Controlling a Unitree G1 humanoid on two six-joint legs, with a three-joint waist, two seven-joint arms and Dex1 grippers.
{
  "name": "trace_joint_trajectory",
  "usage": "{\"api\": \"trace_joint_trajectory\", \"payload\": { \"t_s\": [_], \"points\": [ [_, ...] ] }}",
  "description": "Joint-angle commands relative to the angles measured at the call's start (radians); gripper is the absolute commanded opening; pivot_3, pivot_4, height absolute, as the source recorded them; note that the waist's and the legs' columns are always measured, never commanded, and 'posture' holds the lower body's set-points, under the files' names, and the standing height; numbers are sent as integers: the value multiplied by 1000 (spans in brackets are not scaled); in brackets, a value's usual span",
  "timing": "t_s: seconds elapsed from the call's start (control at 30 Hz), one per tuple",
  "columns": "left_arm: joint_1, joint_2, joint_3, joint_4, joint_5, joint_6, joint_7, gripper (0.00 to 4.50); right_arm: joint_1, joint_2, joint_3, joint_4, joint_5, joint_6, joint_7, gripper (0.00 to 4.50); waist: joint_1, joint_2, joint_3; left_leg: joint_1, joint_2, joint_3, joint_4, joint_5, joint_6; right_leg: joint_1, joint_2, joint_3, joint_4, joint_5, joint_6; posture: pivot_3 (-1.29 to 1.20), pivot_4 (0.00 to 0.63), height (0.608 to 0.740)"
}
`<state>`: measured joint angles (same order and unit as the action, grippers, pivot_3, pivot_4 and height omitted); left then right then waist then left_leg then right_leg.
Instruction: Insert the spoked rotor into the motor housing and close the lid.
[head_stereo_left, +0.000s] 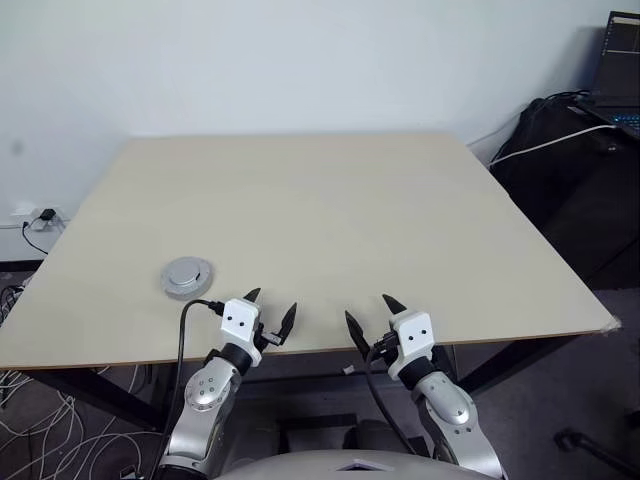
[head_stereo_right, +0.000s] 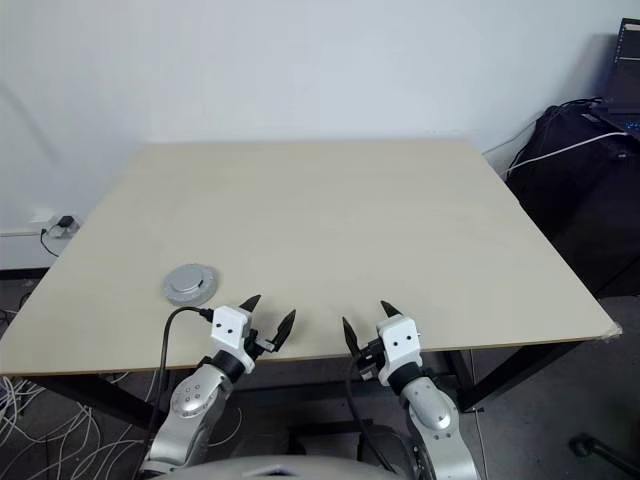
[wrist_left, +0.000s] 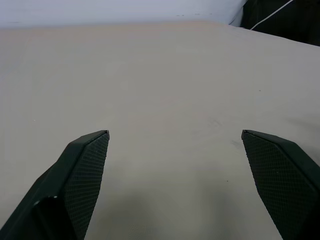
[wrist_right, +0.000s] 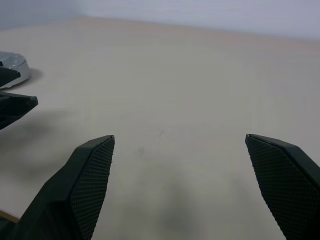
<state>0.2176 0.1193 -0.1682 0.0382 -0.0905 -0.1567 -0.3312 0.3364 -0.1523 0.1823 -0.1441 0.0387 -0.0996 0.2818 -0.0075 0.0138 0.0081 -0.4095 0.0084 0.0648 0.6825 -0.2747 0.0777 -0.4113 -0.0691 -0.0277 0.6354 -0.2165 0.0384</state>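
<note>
- Both pincers hang wide and empty over the counter's (head_stereo_left: 330, 220) near edge: the left pincer (head_stereo_left: 268, 312) and the right pincer (head_stereo_left: 372, 318)
- The one task piece in sight is a silvery-grey round disc, seemingly the lid (head_stereo_left: 187, 277), lying flat on the counter just beyond and to the left of the left pincer
- Whether housing and rotor sit beneath it cannot be told; grasping it on a wrong guess could spoil the order
- A low, flat disc may slip from the fingertips or get pushed off the near edge
</note>
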Motion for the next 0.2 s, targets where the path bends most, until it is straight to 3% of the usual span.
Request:
{"api": "trace_joint_trajectory", "payload": {
  "t_s": [0.03,0.2],
  "points": [
    [-11,-2,2,-53,-7,-3,-5,4473,-12,6,-6,-25,3,-19,-5,4500,0,0,0,0,0,0,0,0,0,0,0,0,0,0,0,0,0,740],
    [-13,-3,3,-53,-8,-2,-6,4473,-12,9,-4,-31,1,-15,-7,4500,0,0,0,0,0,0,0,0,0,0,0,0,0,0,0,0,0,740]
  ]
}}
